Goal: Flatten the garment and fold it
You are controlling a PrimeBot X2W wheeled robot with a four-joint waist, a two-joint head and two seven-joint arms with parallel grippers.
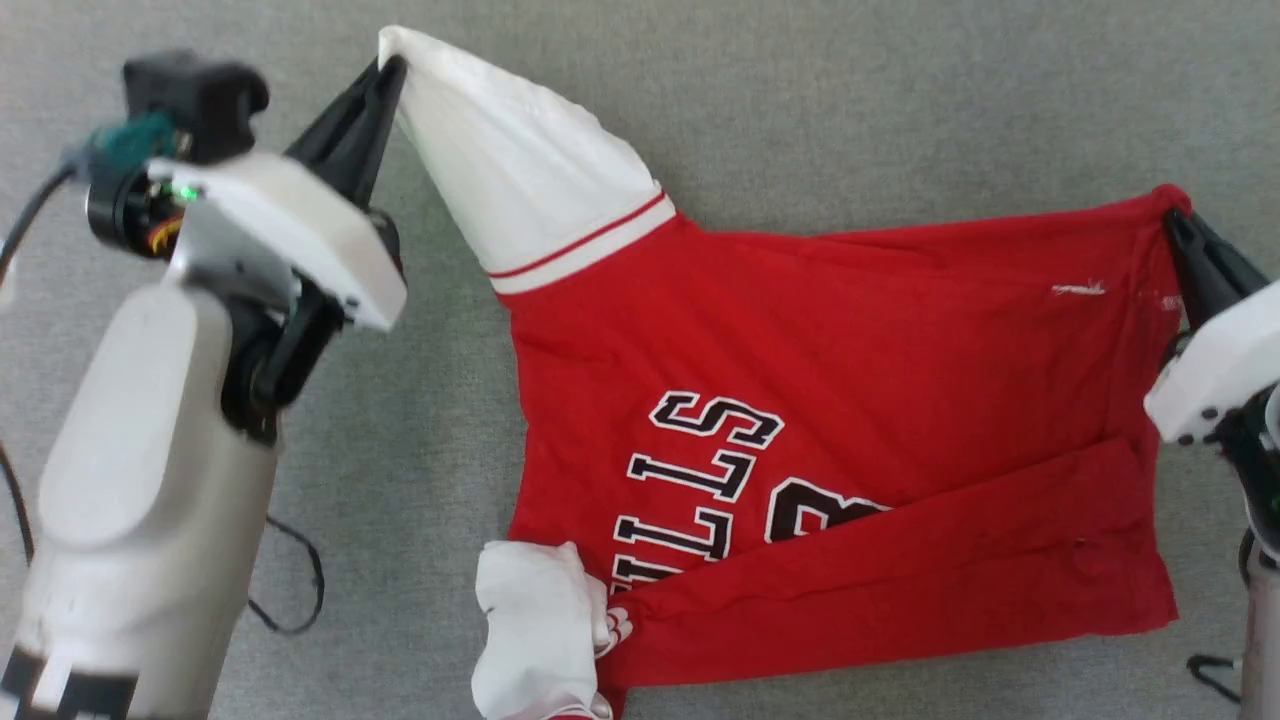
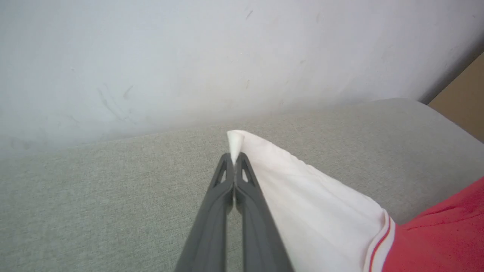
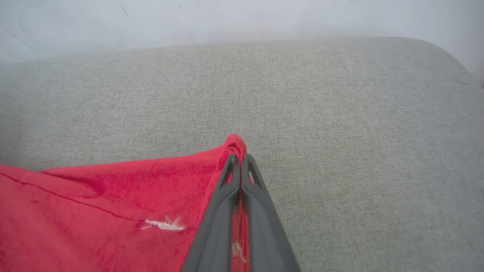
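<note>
On the garment (image 1: 850, 330) I am pinching the white sleeve tip in my left tool (image 1: 395, 70) and the red hem corner in my right tool (image 1: 1172, 222), arms reaching forward; grey desk (image 1: 900, 100) is stretching beyond both edges.

I'm counting one garment (image 1: 850, 330), two white sleeves on it (far sleeve (image 1: 530, 170), near sleeve (image 1: 535, 620)), and my two pincers: left pincer (image 1: 395, 72), right pincer (image 1: 1176, 226).
</note>
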